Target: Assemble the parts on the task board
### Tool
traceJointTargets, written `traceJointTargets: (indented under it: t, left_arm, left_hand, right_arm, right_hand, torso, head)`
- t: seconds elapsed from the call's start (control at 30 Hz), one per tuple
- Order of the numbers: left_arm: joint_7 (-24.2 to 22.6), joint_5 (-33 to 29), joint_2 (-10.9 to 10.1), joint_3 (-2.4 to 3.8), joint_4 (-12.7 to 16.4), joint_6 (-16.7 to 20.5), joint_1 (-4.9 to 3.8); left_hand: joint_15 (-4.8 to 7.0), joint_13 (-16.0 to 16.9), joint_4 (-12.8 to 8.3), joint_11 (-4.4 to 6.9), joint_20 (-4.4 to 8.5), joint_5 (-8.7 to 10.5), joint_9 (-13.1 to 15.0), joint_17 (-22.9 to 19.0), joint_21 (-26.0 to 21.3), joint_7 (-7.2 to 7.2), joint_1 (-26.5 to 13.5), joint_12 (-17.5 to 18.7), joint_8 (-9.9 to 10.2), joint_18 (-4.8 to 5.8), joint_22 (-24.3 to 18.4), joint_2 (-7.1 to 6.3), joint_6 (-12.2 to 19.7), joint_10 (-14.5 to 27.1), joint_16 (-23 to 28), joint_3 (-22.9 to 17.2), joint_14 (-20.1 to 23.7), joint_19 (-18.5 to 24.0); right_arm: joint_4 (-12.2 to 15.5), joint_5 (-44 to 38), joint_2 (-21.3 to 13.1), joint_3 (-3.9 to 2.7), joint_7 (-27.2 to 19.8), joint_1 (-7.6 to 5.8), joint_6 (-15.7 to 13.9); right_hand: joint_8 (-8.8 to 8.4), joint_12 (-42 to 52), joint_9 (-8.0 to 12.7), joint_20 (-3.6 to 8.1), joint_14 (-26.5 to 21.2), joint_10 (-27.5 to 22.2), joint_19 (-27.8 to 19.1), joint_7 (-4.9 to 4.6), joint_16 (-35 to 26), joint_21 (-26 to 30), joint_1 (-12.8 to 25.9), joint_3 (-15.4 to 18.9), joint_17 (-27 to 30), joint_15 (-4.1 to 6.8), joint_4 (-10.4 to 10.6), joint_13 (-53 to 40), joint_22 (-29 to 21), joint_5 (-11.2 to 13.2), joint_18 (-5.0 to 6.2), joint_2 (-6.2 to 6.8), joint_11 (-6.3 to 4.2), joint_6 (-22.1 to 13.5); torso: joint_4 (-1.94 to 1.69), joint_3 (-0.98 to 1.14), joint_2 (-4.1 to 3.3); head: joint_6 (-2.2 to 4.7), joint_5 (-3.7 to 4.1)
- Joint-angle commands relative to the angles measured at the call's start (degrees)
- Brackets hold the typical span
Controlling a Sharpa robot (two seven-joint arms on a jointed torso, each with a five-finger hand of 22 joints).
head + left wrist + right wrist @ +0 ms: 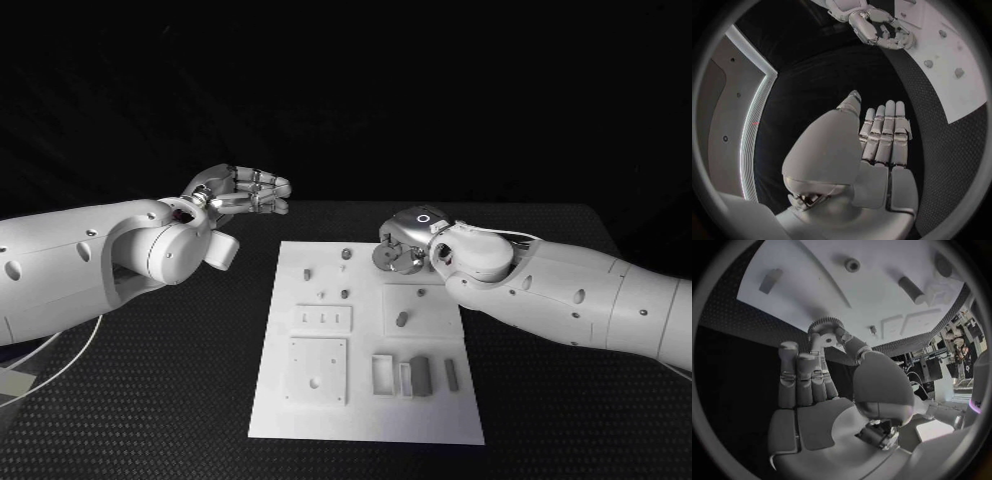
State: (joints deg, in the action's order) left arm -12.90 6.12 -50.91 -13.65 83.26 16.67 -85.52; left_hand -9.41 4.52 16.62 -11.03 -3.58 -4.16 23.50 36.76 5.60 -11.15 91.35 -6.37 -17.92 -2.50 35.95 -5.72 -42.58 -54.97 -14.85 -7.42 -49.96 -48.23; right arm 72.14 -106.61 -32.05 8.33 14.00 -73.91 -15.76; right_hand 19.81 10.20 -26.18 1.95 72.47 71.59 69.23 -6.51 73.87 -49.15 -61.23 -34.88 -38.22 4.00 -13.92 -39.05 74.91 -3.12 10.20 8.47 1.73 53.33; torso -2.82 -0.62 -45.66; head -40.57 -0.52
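The white task board lies in the middle of the black table. My right hand is down at its far right corner and pinches a round grey toothed gear between thumb and finger; the right wrist view shows the gear at the fingertips. My left hand is raised off the table beyond the board's far left corner and holds nothing. In the left wrist view its fingers lie straight and side by side.
Small grey pegs stand on the board's far half. A slotted plate and a square plate lie at its left. An open frame and upright blocks sit near right.
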Motion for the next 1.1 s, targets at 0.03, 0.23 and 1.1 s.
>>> traceJointTargets:
  t: [0.03,0.23,1.1]
  left_arm:
    - [-0.55,0.16,0.08,0.05,0.17,-0.36,-0.08]
    - [-0.57,0.16,0.10,0.05,0.15,-0.34,-0.08]
    - [-0.54,0.16,0.41,0.06,0.32,-0.38,-0.09]
  left_hand:
    - [0.03,-0.06,-0.12,-0.35,-0.05,0.25,-0.05,0.09,-0.40,-1.44,-0.27,0.25,0.28,0.46,-0.10,-0.02,0.25,-0.10,0.29,-0.23,0.20,0.41]
    - [0.03,-0.06,-0.12,-0.35,-0.05,0.25,-0.06,0.10,-0.41,-1.44,-0.28,0.27,0.28,0.46,-0.10,-0.03,0.25,-0.10,0.31,-0.22,0.19,0.41]
    - [0.03,-0.06,-0.12,-0.36,-0.05,0.25,-0.07,0.14,-0.43,-1.44,-0.29,0.31,0.29,0.45,-0.11,-0.03,0.26,-0.11,0.37,-0.22,0.18,0.39]
  right_arm:
    - [1.24,-3.23,0.31,-0.06,2.35,-0.14,-1.00]
    - [2.85,-5.30,1.86,-0.08,2.83,-0.14,-3.42]
    - [-1.02,-7.38,9.38,0.09,3.11,1.34,-3.24]
  right_hand:
    - [0.16,-0.30,0.06,0.07,0.05,0.47,0.38,-1.12,0.23,-0.23,0.24,-0.20,-0.06,0.47,0.07,0.06,1.16,-0.20,4.80,0.43,0.11,1.72]
    - [0.13,-0.44,0.07,0.09,0.11,0.60,0.44,-1.11,0.20,-0.26,0.29,-0.31,-0.07,0.49,0.21,0.09,1.14,-0.20,4.80,0.52,0.08,1.78]
    - [0.03,-0.87,0.11,0.13,0.34,0.94,0.65,-1.06,0.10,-0.34,0.31,-0.62,-0.07,0.55,0.55,0.17,1.08,-0.20,4.80,0.88,0.03,1.92]
  torso:
    - [-0.04,-0.04,-0.03]
    - [-0.09,-0.03,-0.02]
    - [-0.18,-0.15,-0.13]
  head:
    - [0.14,-0.10]
    - [0.34,-0.49]
    - [0.81,-1.91]
